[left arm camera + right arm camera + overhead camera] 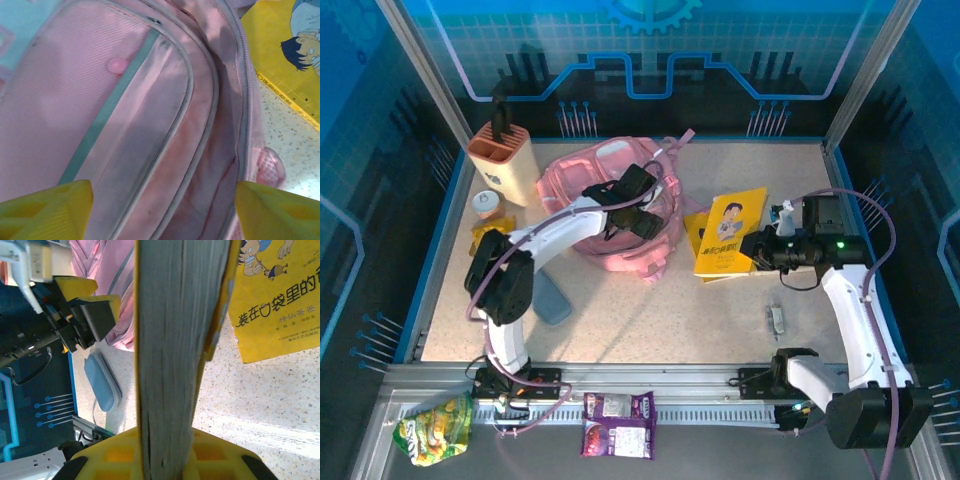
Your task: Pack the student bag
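Now loading: right gripper (765,247) clamps yellow paperback book (175,340); left gripper (162,210), fingers wide, over pink fabric backpack (570,175) at book's nine o'clock. Next, likely: insert book.

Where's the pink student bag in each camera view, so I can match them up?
Top external: student bag at centre back of the table.
Left wrist: student bag close up, covering most of the picture.
Right wrist: student bag is a pink strip at upper left.
Shared landmark: the left hand, open over the bag.
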You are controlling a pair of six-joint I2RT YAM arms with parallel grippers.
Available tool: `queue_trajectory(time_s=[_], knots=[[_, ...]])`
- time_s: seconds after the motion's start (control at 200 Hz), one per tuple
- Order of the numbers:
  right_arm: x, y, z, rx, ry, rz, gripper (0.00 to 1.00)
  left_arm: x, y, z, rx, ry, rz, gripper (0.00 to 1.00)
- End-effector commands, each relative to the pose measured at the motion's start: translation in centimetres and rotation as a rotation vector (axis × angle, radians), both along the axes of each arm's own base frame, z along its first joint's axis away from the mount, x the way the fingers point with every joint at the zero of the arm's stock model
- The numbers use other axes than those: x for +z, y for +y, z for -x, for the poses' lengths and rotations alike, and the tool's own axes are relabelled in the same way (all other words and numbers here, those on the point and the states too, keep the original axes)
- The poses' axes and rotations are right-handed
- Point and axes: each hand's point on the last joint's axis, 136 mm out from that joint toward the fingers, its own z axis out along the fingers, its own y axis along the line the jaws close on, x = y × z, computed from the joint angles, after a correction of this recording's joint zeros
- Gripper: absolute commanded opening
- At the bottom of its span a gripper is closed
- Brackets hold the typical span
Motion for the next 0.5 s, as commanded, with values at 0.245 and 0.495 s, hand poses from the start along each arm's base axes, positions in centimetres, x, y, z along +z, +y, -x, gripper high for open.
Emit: queue_trajectory(time_s=[0.245,0.495], knots=[[0.2,0.0,-1.8,0.003,-0.028,-0.041,0.0,-4.2,0.1,-3.5,-0.029,0.049,-0.051,0.76],[-0.3,-0.1,-2.4,-0.015,-0.016,-0.05,0.0,-6.5,0.3,-4.5,-0.039,0.059,-0.082,0.66]])
